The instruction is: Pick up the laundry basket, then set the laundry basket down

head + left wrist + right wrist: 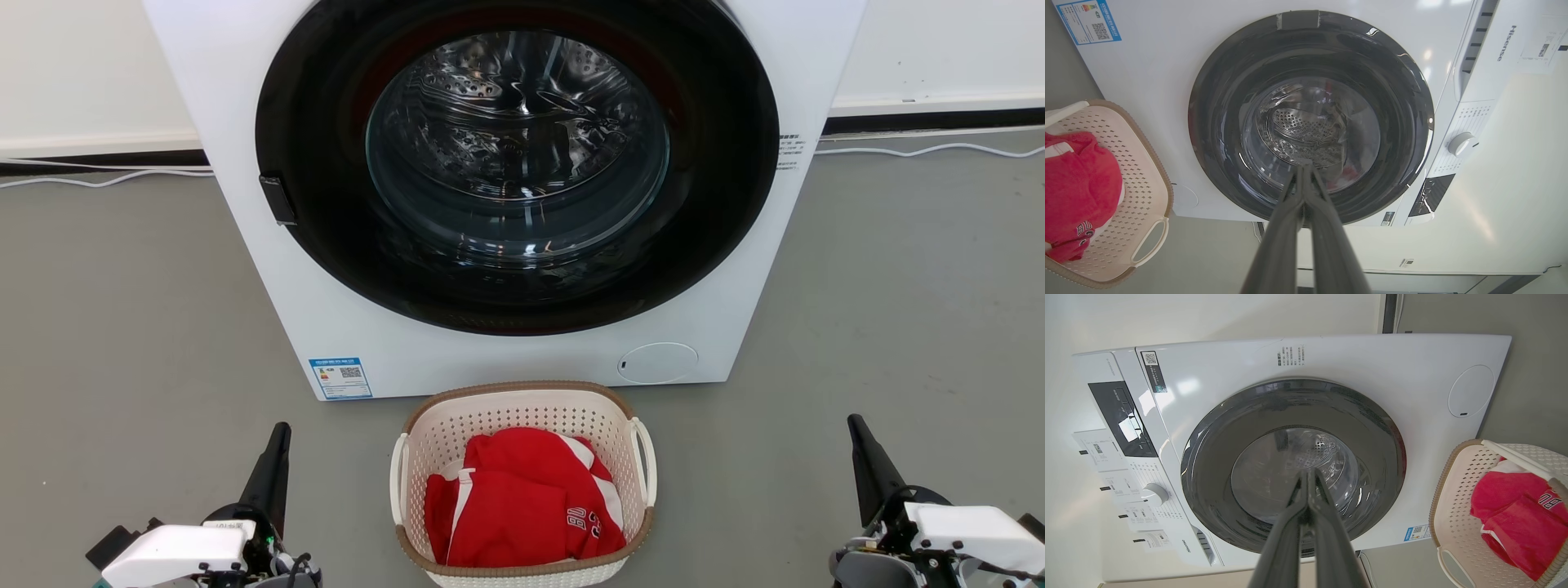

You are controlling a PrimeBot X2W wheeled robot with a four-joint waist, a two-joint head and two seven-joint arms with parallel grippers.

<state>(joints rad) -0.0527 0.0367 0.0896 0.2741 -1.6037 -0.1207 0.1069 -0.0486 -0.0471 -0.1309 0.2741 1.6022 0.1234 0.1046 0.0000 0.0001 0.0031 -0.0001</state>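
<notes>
1. The laundry basket stands upright on the grey floor, just in front of the washer and centred on its door. It lies between the 2 arms and well apart from each.
2. A red garment lies folded inside the basket.
3. The left gripper hangs low at the basket's left. In the left wrist view its jaws are clenched tip to tip on nothing and point at the washer door.
4. The right gripper mirrors it on the other side. The right wrist view shows its jaws pressed together in the same way, also empty.
5. Progress: the basket rests on the floor with neither gripper on it. That fits a basket waiting to be lifted, and it equally fits one that is lifted and set back down. Nothing here settles which, so I cannot say what is done or what is left.
6. Facing: the basket's open mouth points straight up, and the brown rim looks level all round.
7. Its 2 white loop handles, 1 on the robot's left and 1 on its right, each face outward toward the gripper on that side.
8. Long axis: the head view foreshortens the basket, and its bottom edge cuts the body below the near rim. I judge the longer run goes from the robot toward the washer, with the handles on the long sides, but not firmly.
</notes>
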